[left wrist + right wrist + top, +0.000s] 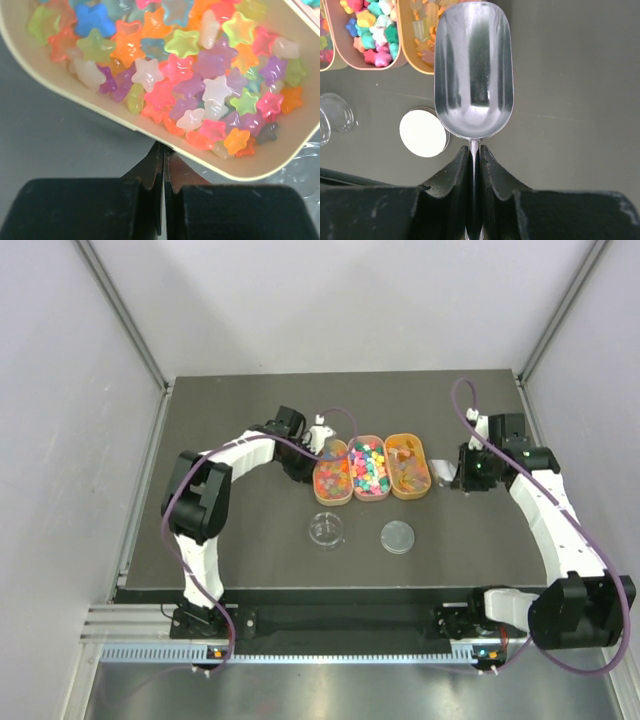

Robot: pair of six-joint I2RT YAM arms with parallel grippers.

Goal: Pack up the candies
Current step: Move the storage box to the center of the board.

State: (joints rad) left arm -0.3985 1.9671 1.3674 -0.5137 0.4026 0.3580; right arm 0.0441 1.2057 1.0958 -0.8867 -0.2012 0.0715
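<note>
We counted three oval tan trays on surface (260, 540): left tray (332, 501), middle tray (371, 497), right tray (410, 496). Candies (190, 85): too many for exact tally; we made out dozens in each tray, all three holding some. We counted one metal scoop (473, 75). One round clear dish (326, 530), one round lid (397, 537): two round items in all. Two arms: left arm (195, 495), right arm (560, 530). Two pincers: left pincer (163, 170), right pincer (474, 155); two fingers each, four in all.
</note>
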